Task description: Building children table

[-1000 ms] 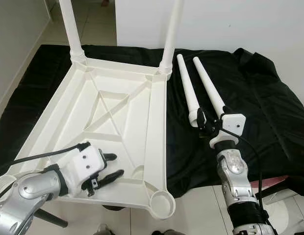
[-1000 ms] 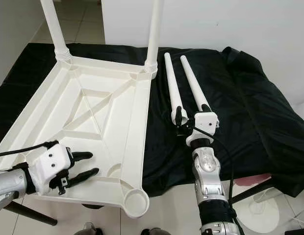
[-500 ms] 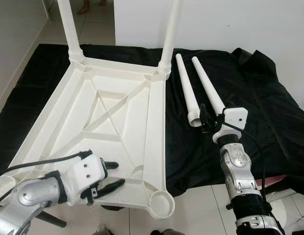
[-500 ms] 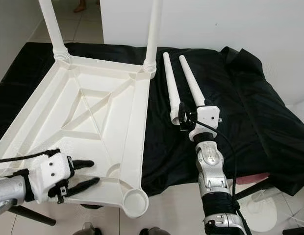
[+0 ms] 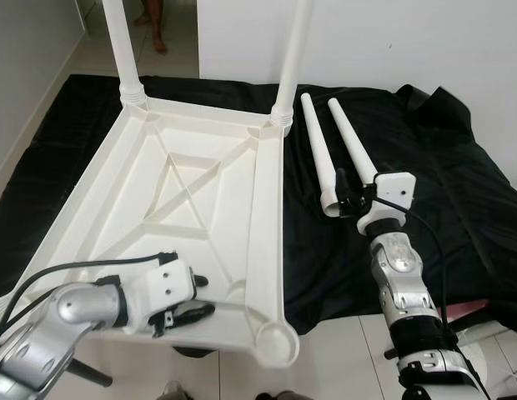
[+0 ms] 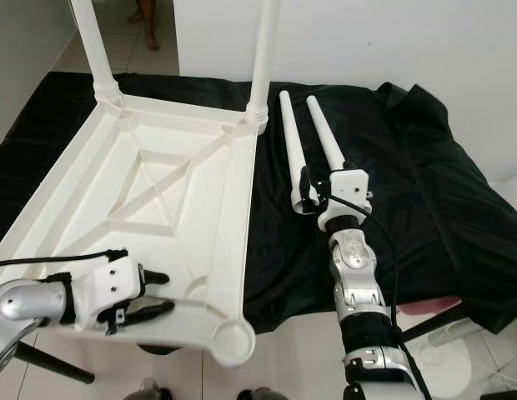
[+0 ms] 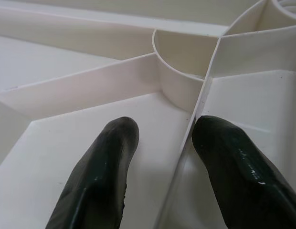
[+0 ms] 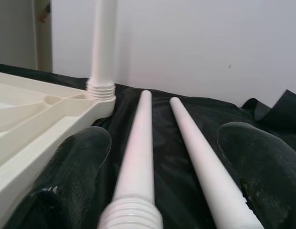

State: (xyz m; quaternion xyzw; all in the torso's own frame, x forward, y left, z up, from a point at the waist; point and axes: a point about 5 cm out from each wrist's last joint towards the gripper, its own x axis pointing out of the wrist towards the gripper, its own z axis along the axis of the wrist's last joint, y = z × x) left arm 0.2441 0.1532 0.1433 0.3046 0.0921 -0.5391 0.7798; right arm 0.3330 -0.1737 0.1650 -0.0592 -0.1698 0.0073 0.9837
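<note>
The white plastic table top [image 5: 263,208] lies upside down on a black cloth, ribs facing up. Two white legs [image 5: 290,58] [image 5: 122,50] stand fitted in its far corners. Two loose legs [image 5: 318,154] [image 5: 352,146] lie side by side on the cloth to its right. My right gripper [image 5: 354,190] is open at their near threaded ends, its fingers [image 8: 81,157] either side of both legs [image 8: 138,138]. My left gripper [image 5: 200,296] is open at the table's near edge, its fingers [image 7: 110,157] straddling a thin rib [image 7: 195,119] beside the empty corner socket [image 5: 273,340].
The black cloth [image 5: 425,167] covers the work surface and hangs over its near edge. Pale floor tiles lie below. A white wall [image 5: 409,42] rises behind. A person's feet [image 5: 154,21] stand at the far left. A dark stand leg [image 5: 83,371] shows under the near edge.
My left gripper has come down a little over the rib. My right gripper has stayed at the loose legs' threaded ends.
</note>
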